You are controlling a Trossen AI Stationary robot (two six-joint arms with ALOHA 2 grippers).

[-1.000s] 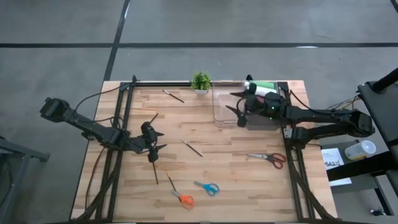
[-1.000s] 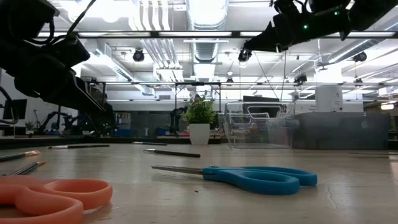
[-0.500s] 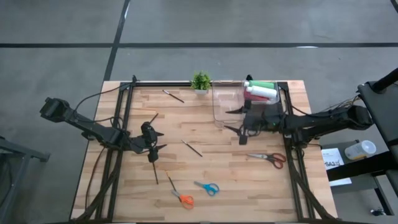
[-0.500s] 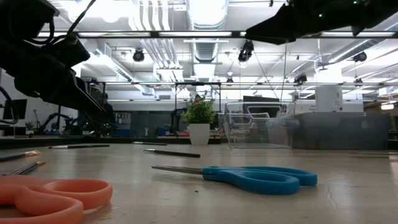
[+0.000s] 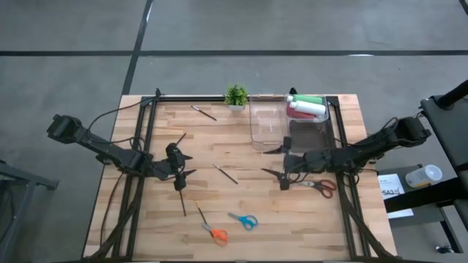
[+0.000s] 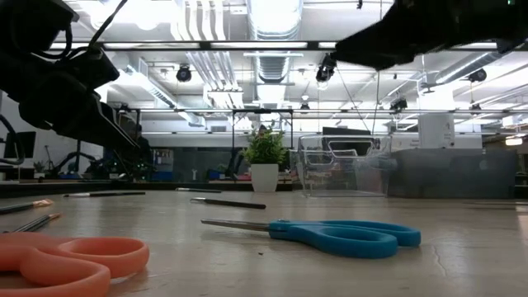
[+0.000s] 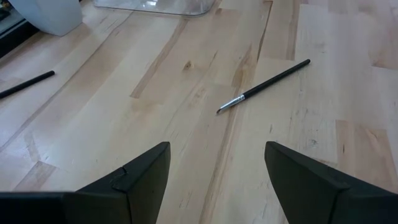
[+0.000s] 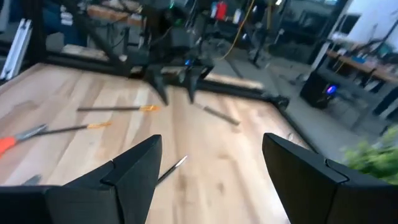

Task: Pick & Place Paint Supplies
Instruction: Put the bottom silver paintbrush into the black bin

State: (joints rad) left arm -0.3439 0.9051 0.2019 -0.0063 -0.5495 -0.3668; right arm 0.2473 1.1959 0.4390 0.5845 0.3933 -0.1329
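Green, pink-red and white squeeze bottles lie in the far end of a clear bin at the back right. Thin dark brushes lie flat on the wood: one mid-table, one near the far edge, others near the left arm. My right gripper hangs open above the table just near-side of the bin, pointing toward the left and holding nothing. My left gripper stands open at centre-left, its fingers empty.
A small potted plant stands by the bin at the far edge. Red-handled scissors lie under the right arm; blue scissors and orange scissors lie near the front. Black frame rails run along both table sides.
My right gripper has swung from above the clear bin toward the table's near edge and sunk a little, staying open and empty. The bottles in the bin, covered by the arm before, now show.
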